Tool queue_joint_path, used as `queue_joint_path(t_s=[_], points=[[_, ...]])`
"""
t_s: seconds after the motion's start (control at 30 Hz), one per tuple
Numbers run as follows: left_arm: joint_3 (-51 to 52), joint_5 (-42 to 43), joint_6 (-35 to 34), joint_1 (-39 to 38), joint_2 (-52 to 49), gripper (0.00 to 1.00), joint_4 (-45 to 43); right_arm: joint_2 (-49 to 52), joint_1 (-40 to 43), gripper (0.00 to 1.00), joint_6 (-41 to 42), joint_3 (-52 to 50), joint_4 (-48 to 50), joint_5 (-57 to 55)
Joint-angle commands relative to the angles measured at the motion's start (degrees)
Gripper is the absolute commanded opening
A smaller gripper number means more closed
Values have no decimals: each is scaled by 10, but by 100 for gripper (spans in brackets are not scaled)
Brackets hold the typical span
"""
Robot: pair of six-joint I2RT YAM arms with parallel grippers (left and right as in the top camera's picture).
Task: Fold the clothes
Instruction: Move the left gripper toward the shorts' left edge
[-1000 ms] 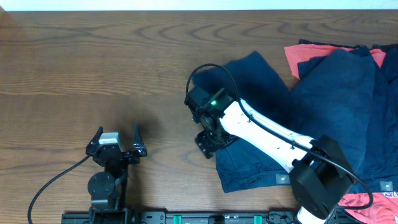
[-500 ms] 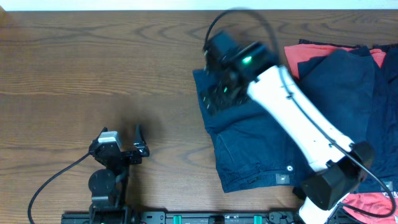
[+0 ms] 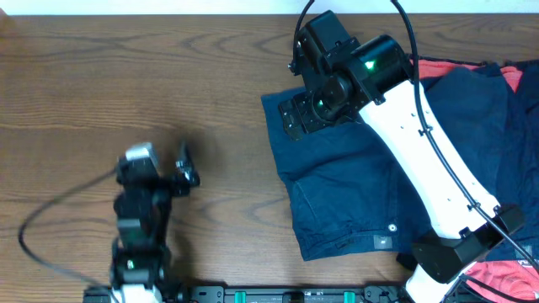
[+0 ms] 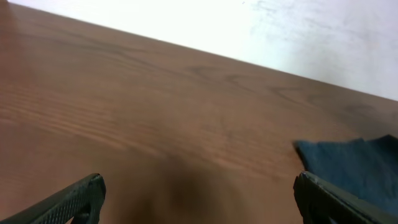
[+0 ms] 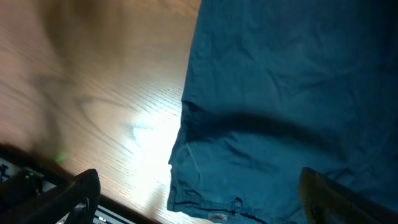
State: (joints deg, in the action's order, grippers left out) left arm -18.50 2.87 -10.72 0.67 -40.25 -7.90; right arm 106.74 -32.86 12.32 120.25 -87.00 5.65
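Observation:
A dark navy garment (image 3: 337, 194) lies spread on the wooden table (image 3: 126, 76), its waistband and label toward the near edge. More clothes, navy (image 3: 472, 118) and coral-red (image 3: 514, 76), are piled at the right. My right gripper (image 3: 310, 111) hovers open over the garment's far left corner. In the right wrist view the navy garment (image 5: 280, 112) fills the right part of the frame below the open right gripper (image 5: 199, 199), which holds nothing. My left gripper (image 3: 187, 164) stands open over bare wood, left of the garment. Its wrist view shows the left gripper (image 4: 199, 205) open and a navy corner (image 4: 354, 165) at the right.
The table's far edge meets a white wall (image 4: 280, 31). The right arm's white links (image 3: 421, 143) cross above the garment from their base (image 3: 438, 261) at the near right. A cable (image 3: 50, 227) loops beside the left arm, and a dark rail (image 3: 253, 295) runs along the near edge.
My right arm swung from the garment's near left side up to its far left corner, and the cloth's left part lies about as it did. The left arm has shifted farther from the near edge.

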Motion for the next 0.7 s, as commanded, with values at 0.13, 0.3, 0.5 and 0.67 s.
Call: queue_joint_path(t_s=[0.13, 0.3, 0.5, 0.67], points=[[-222, 128, -5, 1, -249, 98, 110, -9, -3, 99, -11, 9, -1, 3], [-282, 277, -3, -7, -339, 98, 163, -14, -3, 99, -13, 9, -4, -4], [-279, 304, -10, -7, -360, 85, 182, -38, 6, 99, -17, 9, -9, -16], [-279, 312, -19, -9, -368, 69, 211, -59, 15, 99, -22, 9, -9, -16]])
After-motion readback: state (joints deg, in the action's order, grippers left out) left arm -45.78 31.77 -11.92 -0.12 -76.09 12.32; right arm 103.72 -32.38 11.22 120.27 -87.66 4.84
